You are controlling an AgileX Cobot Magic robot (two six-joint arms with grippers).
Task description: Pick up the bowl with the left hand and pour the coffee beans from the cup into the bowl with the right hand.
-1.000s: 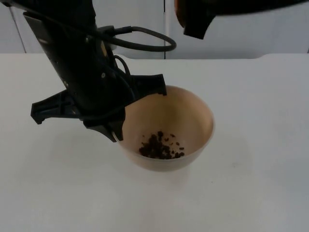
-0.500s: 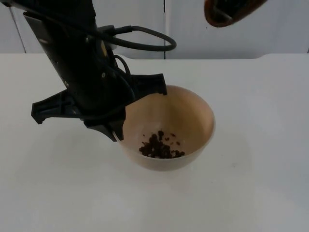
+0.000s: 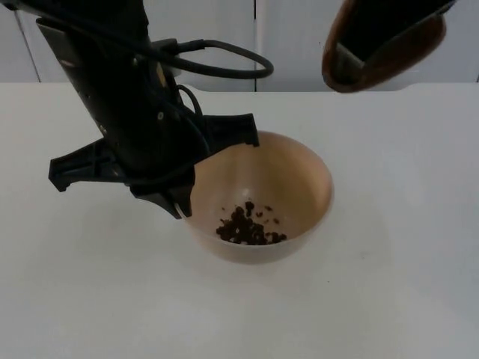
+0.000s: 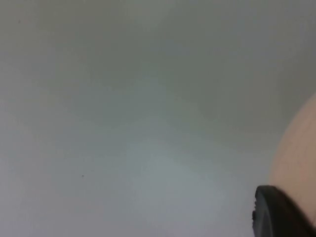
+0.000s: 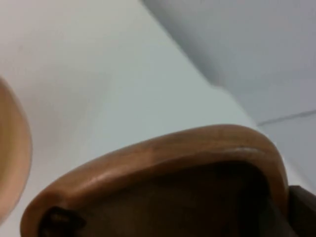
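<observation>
Nearest the camera in the top view is plain white bench [image 3: 224, 314], and just past that sits the bowl [image 3: 299, 176], a pale wooden one, roughly centre frame and a touch right. There's a small heap of beans [image 3: 249, 228] in the bottom of it, piled toward the near left side of the inside.

The left claw [image 3: 217, 168] is clenched on the bowl's left rim, both finger tips together down at the near left edge. Its arm comes in from the upper left. From the left wrist view you get a slice of the bowl's [image 4: 296, 163] outer wall with a black fingertip [image 4: 279, 212] right against it. Can't tell whether the bowl is lifted or resting on the bench.

Further back, upper right of the frame, the right claw [image 3: 374, 37] is grasping the cup [image 3: 389, 60], a brown wooden one, up high and well apart from the bowl, tipped over with its mouth facing down and left. The right wrist view shows the cup's [image 5: 163, 158] rim up close, dark inside, with the bowl's [image 5: 12, 153] edge off to the side.
</observation>
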